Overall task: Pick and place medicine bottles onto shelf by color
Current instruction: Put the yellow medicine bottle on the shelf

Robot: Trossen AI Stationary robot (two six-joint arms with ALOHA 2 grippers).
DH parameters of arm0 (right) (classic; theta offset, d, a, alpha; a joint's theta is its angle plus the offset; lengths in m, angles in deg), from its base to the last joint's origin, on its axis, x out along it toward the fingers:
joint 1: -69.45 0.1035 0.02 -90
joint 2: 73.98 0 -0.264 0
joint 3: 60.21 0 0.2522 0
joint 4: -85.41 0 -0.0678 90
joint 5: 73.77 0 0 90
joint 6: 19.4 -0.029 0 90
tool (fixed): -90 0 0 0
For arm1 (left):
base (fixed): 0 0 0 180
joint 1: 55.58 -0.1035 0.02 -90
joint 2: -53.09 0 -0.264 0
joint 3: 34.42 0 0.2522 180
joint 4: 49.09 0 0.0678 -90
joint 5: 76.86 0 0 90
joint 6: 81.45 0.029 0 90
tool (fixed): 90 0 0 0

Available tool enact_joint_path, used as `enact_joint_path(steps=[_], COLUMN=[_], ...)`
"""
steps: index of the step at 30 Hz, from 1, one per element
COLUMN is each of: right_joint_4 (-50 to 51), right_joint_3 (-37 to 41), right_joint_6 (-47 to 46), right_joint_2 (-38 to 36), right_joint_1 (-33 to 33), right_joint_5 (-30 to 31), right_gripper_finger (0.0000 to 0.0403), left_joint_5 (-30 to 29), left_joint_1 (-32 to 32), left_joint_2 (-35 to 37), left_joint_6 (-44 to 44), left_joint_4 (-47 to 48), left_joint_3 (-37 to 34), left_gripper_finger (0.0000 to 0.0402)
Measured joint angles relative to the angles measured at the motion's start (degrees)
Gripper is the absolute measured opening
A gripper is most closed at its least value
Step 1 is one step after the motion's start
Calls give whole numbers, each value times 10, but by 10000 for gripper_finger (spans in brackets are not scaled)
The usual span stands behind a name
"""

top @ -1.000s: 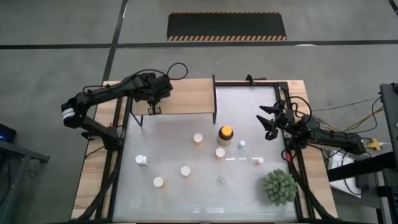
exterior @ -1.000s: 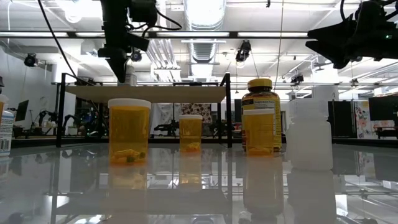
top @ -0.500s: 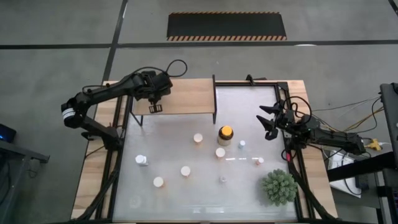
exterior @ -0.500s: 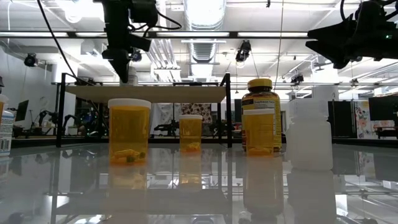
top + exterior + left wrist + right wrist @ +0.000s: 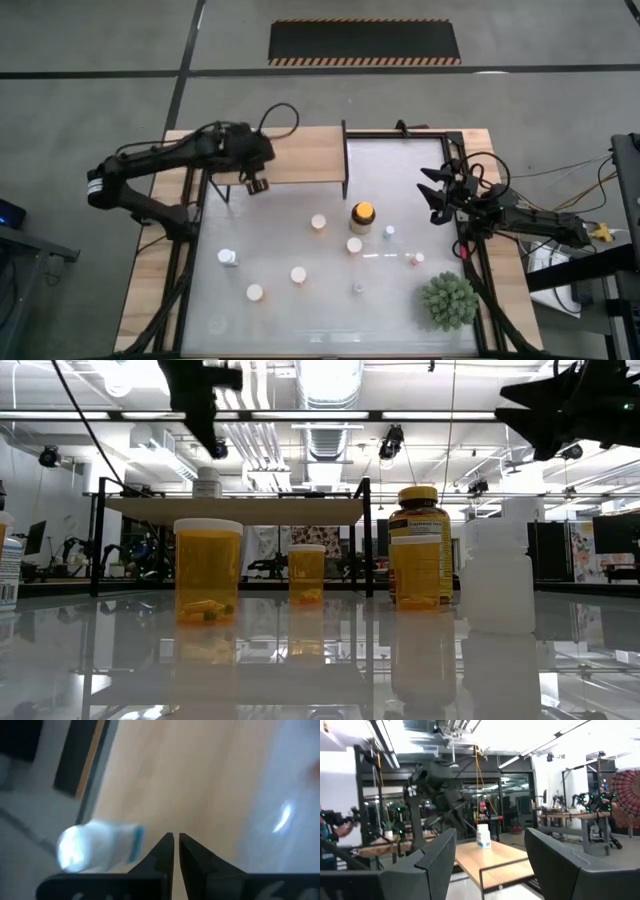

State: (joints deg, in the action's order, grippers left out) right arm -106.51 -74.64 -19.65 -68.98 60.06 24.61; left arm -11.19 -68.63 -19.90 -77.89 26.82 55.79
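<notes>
A white medicine bottle [image 5: 95, 851] with a blue-edged label stands upright on its base on the light-wood shelf [image 5: 300, 155]. It also shows in the low view [image 5: 207, 484] and the right wrist view [image 5: 483, 836]; from above my left arm hides it. My left gripper [image 5: 258, 185] hangs shut over the shelf's near edge, above and beside that bottle [image 5: 176, 840], touching nothing. Orange white-capped bottles [image 5: 319, 222] [image 5: 298, 274], a white one [image 5: 229, 257] and the amber, yellow-capped jar [image 5: 362, 215] stand on the white tabletop. My right gripper [image 5: 432, 195] waits open at the table's right side.
A spiky green plant [image 5: 447, 300] stands at the near right corner. Tiny bottles [image 5: 389, 232] [image 5: 415, 260] lie right of the jar. The shelf's black frame post [image 5: 345, 160] rises at its right end. In the low view, orange bottles [image 5: 208, 570] and a white one [image 5: 498, 575] stand close to the camera.
My left gripper, still shut, has risen from beside the white bottle on the shelf and gone toward the table's near edge and slightly right, rolling as it went. The bottle stays upright on the shelf. My right gripper has tipped up a little in place.
</notes>
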Motion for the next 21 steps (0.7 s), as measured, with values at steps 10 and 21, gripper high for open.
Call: enact_joint_path(steps=[10,21], right_joint_4=[-2,254], right_joint_3=[-90,-310], right_joint_6=[25,-7], right_joint_2=[137,311], right_joint_1=[0,0], right_joint_5=[-27,-54], right_gripper_finger=[226,245], left_joint_5=[1,-4], left_joint_1=[216,248], left_joint_2=[108,179], left_joint_6=[-28,70], left_joint_4=[-375,-620], left_joint_3=[-197,-321], left_gripper_finger=[1,0])
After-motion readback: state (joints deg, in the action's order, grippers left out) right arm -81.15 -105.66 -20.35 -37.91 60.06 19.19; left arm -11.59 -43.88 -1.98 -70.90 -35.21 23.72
